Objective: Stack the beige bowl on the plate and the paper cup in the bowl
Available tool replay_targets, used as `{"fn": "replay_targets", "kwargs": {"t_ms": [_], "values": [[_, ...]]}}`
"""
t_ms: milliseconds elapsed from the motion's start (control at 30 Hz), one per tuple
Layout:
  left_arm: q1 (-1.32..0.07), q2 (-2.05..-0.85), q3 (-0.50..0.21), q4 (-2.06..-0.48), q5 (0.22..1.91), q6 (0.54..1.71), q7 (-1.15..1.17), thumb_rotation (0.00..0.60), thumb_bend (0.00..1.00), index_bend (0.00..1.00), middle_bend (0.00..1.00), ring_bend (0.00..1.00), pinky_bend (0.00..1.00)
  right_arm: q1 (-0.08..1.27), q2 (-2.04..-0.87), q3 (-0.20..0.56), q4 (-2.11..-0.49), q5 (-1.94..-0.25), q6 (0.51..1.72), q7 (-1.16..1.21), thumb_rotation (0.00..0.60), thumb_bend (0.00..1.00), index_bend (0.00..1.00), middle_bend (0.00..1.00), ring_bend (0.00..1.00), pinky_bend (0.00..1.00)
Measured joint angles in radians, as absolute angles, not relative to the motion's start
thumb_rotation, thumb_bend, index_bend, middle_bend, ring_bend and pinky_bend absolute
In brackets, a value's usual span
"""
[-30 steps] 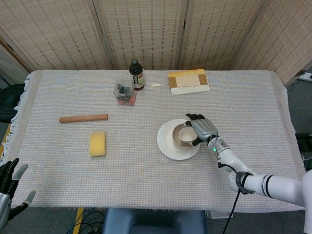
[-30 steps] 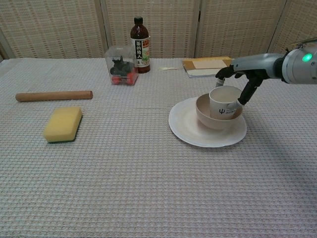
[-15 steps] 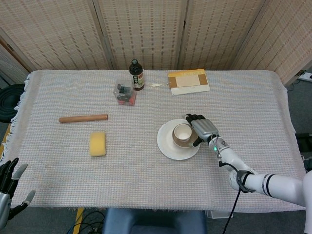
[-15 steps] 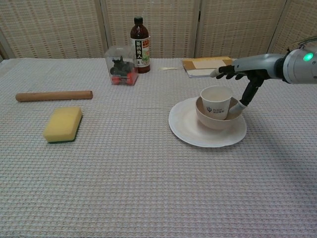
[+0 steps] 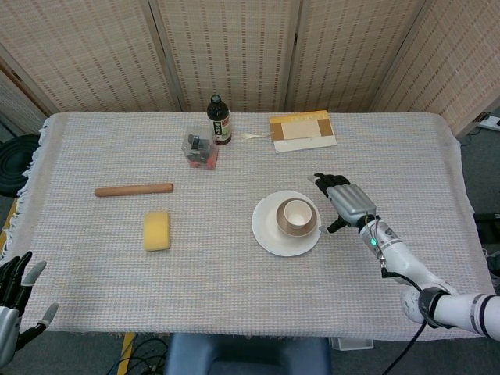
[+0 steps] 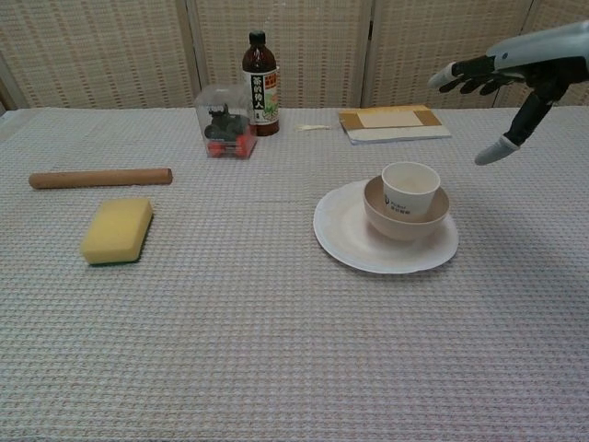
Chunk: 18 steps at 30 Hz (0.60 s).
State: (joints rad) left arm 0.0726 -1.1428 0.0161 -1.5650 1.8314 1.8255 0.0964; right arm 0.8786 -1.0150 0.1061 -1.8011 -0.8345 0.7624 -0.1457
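The paper cup (image 6: 409,189) — light, thin-walled, best taken gently at its sides — stands in the beige bowl (image 6: 405,217) on the plate (image 6: 348,241), right robot hand (image 6: 504,83) spread and empty

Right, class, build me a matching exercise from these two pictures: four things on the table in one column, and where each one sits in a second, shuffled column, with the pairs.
Things:
1. paper cup
2. beige bowl
3. yellow sponge
4. dark bottle

Places:
A. on the plate
B. next to the clear box, at the back
C. inside the bowl
D. in front of the wooden rolling pin

Pairs: 1-C, 2-A, 3-D, 4-B
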Motion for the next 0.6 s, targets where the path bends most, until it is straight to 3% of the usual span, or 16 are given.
{"fn": "replay_targets", "kwargs": {"t_ms": [300,600], "values": [[0.065,-1.153,0.019,-1.569,1.843,1.811,0.120,0.600,0.31,0.12,0.01,0.01,0.15,0.644,-0.915,0.054,-1.914,-1.247,1.002,-0.029,0.600,0.15,0.00,0.00,0.00,0.00],[0.049,-1.159,0.024,-1.570,1.844,1.777,0.128,0.600,0.31,0.12,0.01,0.01,0.15,0.398,-0.951,-0.065,-1.827,-1.556,1.280,0.026,0.600,0.15,0.00,0.00,0.00,0.00]]}}
